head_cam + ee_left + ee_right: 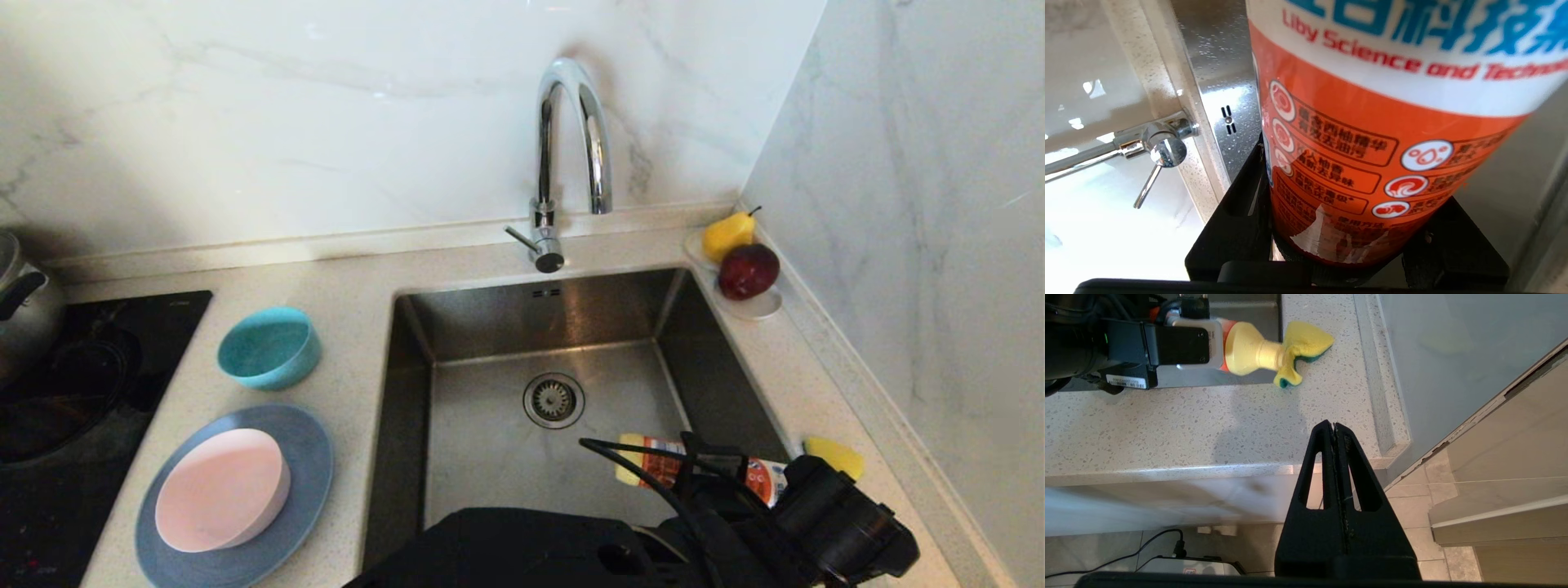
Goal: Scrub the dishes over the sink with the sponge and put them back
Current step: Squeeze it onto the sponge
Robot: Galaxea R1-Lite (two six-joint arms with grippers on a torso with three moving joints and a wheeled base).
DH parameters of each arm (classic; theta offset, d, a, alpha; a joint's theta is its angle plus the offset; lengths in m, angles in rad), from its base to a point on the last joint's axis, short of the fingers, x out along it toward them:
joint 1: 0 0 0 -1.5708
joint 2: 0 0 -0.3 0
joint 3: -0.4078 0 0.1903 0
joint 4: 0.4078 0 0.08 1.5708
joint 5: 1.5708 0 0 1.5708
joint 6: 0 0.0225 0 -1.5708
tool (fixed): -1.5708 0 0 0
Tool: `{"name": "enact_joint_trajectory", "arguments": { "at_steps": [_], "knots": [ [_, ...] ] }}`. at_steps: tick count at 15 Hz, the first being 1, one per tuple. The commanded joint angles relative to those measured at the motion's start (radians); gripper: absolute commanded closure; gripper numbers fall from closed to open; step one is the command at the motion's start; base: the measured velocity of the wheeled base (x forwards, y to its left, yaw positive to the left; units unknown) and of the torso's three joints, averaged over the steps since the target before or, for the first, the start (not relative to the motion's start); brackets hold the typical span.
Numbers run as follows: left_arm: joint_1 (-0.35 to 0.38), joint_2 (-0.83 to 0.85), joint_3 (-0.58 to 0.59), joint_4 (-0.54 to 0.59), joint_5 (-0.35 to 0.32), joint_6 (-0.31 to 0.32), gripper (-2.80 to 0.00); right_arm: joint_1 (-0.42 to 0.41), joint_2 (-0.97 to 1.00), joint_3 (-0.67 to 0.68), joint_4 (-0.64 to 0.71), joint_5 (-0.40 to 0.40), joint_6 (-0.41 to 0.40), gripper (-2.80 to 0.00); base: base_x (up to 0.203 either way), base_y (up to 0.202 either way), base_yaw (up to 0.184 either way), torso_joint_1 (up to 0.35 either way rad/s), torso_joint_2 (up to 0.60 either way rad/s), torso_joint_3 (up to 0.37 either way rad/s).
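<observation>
1. The sink (490, 457) sat empty ahead of me, steel basin dry-looking, drain in the middle.
2. The plate (302, 490) lay on the counter left of the sink with the pink bowl (220, 490) in it; the teal bowl (269, 347) stood just behind them. None looked scrubbed yet, I judged.
3. My left gripper (1339, 245) pinched a detergent bottle (1372, 134) by its body, held level across the sink's right edge, nozzle pressed into the sponge (1302, 347).
4. The sponge lay on the counter just right of the sink, one corner curled up against the nozzle.
5. My right gripper (1334, 426) hung parked off the counter's front edge, fingers pressed together, empty.
6. To do this step well, I reckoned I should keep the nozzle on the sponge's yellow face, dose briefly, and avoid shoving the sponge away.
</observation>
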Motion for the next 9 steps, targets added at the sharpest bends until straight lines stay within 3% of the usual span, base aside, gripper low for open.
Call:
{"name": "enact_joint_trajectory", "arguments": {
  "at_steps": [1,9],
  "knots": [
    [0.001,0.000,-0.002,-0.025,0.005,0.004,0.00,0.000,0.000,0.000,0.000,0.001,0.000,0.00,0.000,0.000,0.000,0.000,0.00,0.000],
    [0.002,0.016,-0.002,-0.058,0.004,0.004,0.00,0.000,0.000,0.000,0.002,0.001,0.000,0.00,0.000,0.000,0.000,0.000,0.00,0.000]
  ]
}}
